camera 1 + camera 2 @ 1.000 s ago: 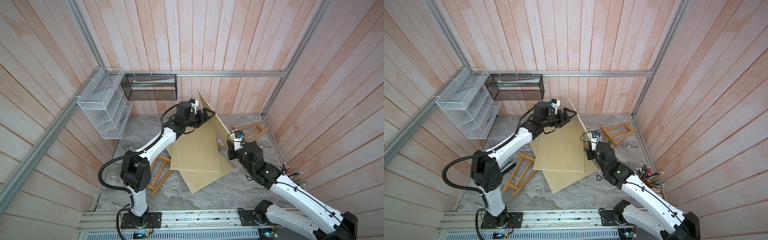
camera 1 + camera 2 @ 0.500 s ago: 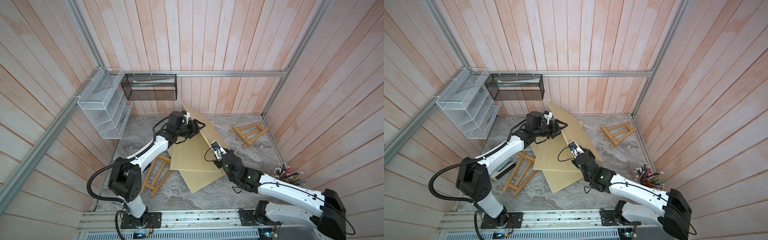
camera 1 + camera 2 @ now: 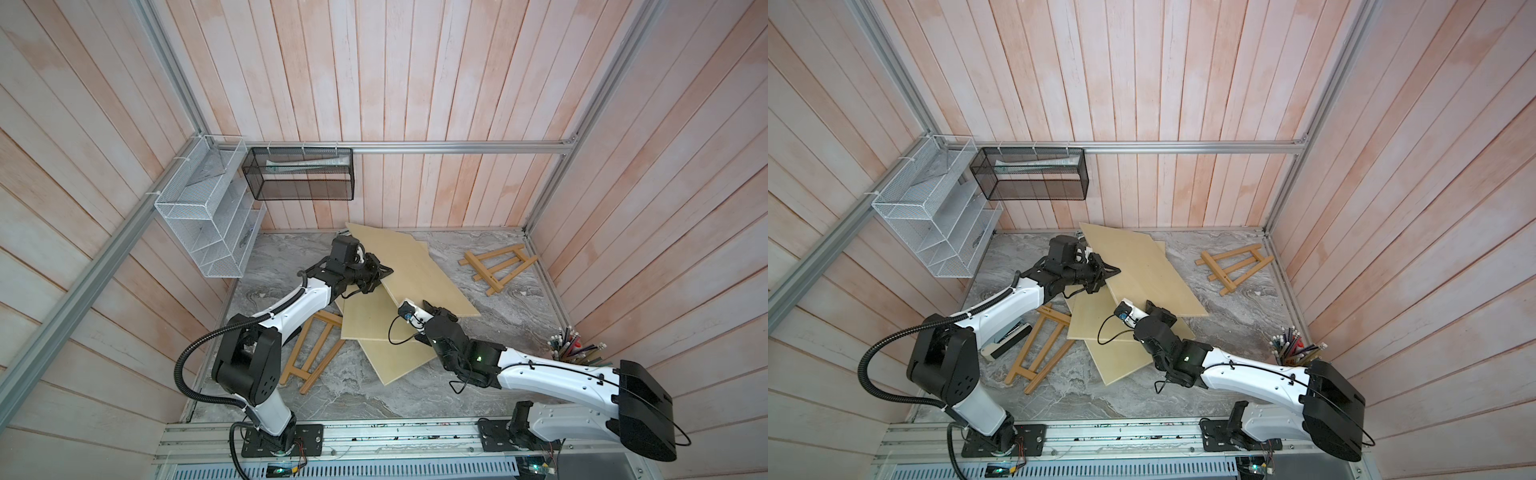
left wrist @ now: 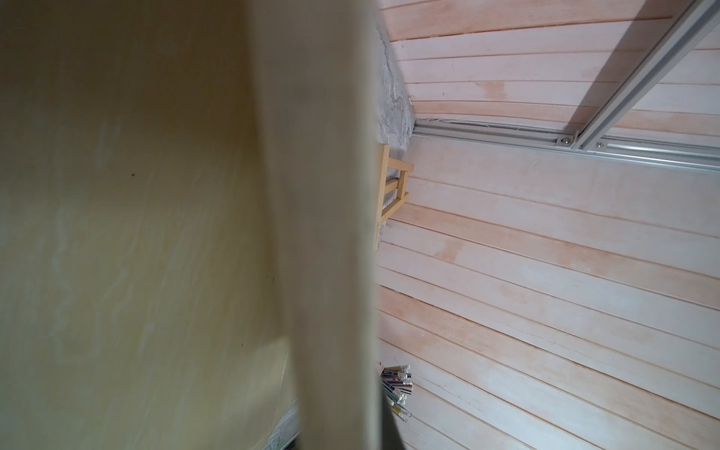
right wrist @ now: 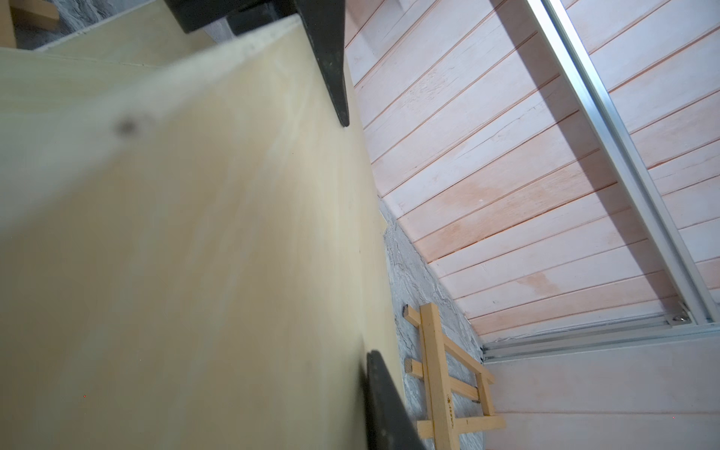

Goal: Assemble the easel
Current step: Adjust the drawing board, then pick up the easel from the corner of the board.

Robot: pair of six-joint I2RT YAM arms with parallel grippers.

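A pale plywood board (image 3: 419,266) (image 3: 1142,262) hangs tilted over the marble floor, held at two edges. My left gripper (image 3: 384,272) (image 3: 1112,272) is shut on its left edge; in the left wrist view the board's edge runs down the middle of the frame. My right gripper (image 3: 428,309) (image 3: 1148,309) is shut on the near edge, one finger (image 5: 385,409) flat against the board (image 5: 214,253). One wooden easel frame (image 3: 311,353) (image 3: 1040,349) lies flat at front left. Another easel frame (image 3: 496,266) (image 3: 1235,266) (image 5: 440,382) lies flat at back right.
Two more plywood boards (image 3: 370,320) (image 3: 395,361) lie stacked under the held one. A pencil cup (image 3: 573,349) (image 3: 1293,345) stands at the right wall. A white wire shelf (image 3: 208,220) and a black mesh basket (image 3: 299,174) hang on the back-left walls.
The board stood steeply at the back; it has come down, flatter and further to the left and front. Both arms lowered with it, and the left jaws closed on its edge.
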